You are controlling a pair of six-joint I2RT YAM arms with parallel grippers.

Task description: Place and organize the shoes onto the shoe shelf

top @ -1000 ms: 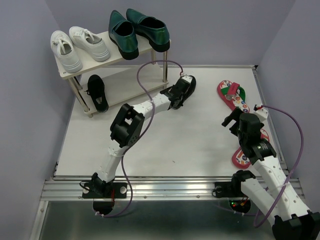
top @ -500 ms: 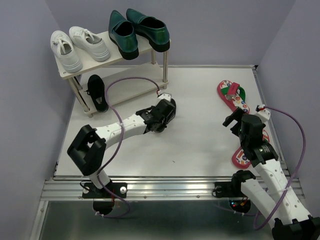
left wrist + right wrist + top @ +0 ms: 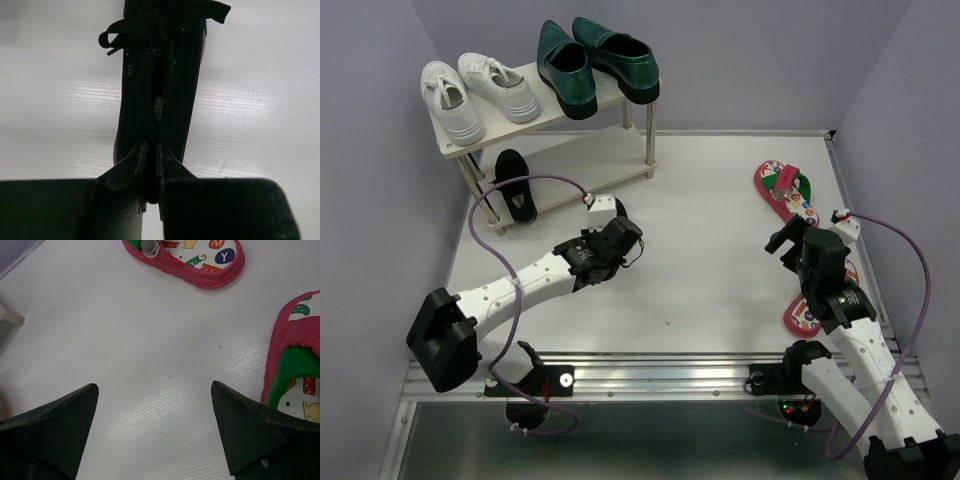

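My left gripper point(image 3: 618, 243) is shut on the heel edge of a small black shoe point(image 3: 160, 85), held over the white table in front of the shoe shelf point(image 3: 605, 100). Its mate point(image 3: 515, 185) lies on the shelf's lower board. The dark-green loafers point(image 3: 595, 62) stand on the top board at the right. My right gripper point(image 3: 783, 238) is open and empty above bare table. One red flip-flop point(image 3: 786, 191) lies beyond it; the other point(image 3: 803, 315) is partly hidden under the right arm. Both flip-flops show in the right wrist view, one far point(image 3: 195, 260), one at the right point(image 3: 297, 365).
White lace-up sneakers point(image 3: 480, 92) fill the left half of the shelf's top board. The lower board point(image 3: 585, 170) is bare to the right of the black shoe. The shelf's thin metal legs point(image 3: 649, 140) stand on the table. Purple walls close in on both sides.
My left arm has swung the black shoe from beside the shelf's right leg back and left, to the table in front of the shelf. The right arm has barely moved.
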